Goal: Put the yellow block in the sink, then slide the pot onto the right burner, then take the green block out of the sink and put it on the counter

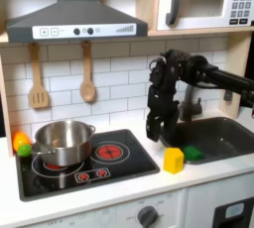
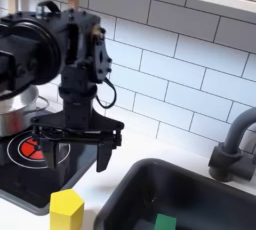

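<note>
**Open gripper poised above the yellow block at the sink's edge**

In both exterior views the gripper (image 2: 76,144) was seen hanging with its fingers spread apart and nothing held, just above and behind the yellow block (image 2: 67,207). The block was stood on the counter (image 1: 149,182) between the cooktop and the sink (image 1: 223,138), touching neither the fingers nor the basin; this placing was judged to leave a short carry into the sink as the first step, not yet done. The green block (image 1: 191,154) was lodged at the sink's near left corner in the first exterior view, awaiting the last step. The pot (image 1: 63,143) was set on the left ring, so the right burner (image 1: 109,153) was left bare for the slide. No brand was legible; the microwave keypad markings were too blurred to be read.
</note>
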{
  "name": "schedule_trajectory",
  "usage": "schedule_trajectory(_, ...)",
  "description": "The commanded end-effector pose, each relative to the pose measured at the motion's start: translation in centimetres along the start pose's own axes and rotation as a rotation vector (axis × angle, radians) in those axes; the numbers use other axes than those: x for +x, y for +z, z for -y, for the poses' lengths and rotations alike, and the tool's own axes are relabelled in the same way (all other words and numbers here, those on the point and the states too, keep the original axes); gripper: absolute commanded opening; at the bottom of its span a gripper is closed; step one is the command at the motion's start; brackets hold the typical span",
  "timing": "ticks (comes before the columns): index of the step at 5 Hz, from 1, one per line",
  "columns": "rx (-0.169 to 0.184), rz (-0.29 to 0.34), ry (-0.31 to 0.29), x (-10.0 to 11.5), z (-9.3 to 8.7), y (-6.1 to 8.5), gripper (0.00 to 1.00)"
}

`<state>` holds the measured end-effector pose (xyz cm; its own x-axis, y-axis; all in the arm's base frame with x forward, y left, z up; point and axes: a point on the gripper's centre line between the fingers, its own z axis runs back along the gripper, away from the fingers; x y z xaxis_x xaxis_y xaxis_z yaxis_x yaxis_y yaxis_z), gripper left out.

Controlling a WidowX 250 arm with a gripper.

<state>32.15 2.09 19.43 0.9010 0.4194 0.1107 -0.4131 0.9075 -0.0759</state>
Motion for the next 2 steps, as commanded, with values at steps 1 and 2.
schedule_trajectory(1, -0.024, -0.016, -0.007, -1.8, -0.2, 0.9, 1.00)
schedule_trajectory(2, -0.018, -0.028, -0.007, -2.9, -0.7, 0.7, 1.00)
